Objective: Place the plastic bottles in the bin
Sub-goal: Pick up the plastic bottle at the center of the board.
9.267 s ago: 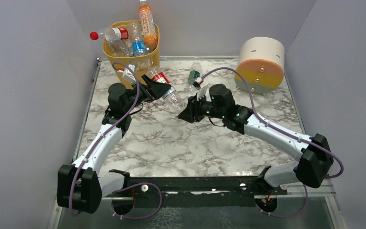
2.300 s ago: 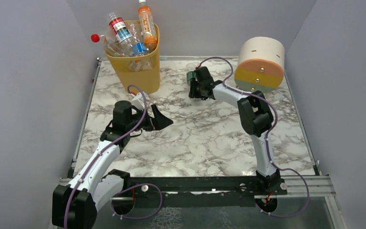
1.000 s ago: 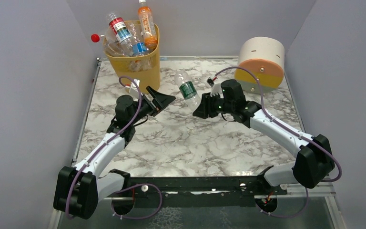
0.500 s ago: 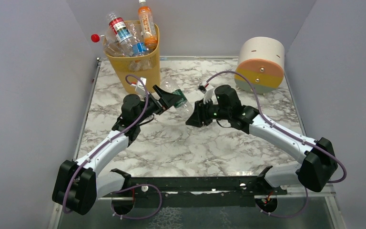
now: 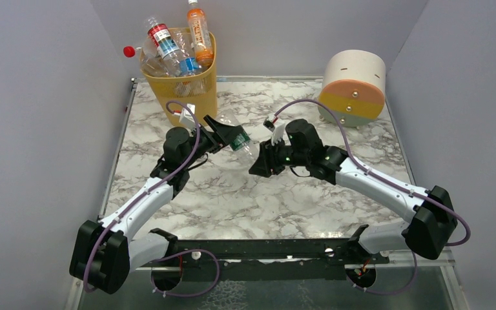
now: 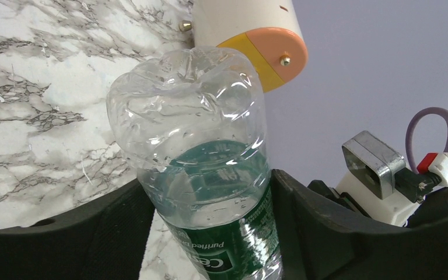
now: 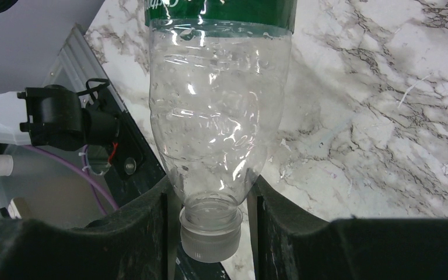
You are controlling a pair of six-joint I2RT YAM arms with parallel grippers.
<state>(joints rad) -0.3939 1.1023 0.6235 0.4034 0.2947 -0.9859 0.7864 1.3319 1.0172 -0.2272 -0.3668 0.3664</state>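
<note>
- Found clear green-labelled plastic bottle held above white marble tabletop.
- Noted left gripper jaws clamping its label band, right gripper jaws pinching its neck.
- Saw bare marble beneath; heaped yellow-orange perforated bin at far-left edge.

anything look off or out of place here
The bin is overfull: bottles stick up past its rim, and a red-cap bottle juts sideways over its left edge, so it might fall out. The green-label bottle hangs in mid-air between the left hand and right hand, which looks like a handover, not a fault.
</note>
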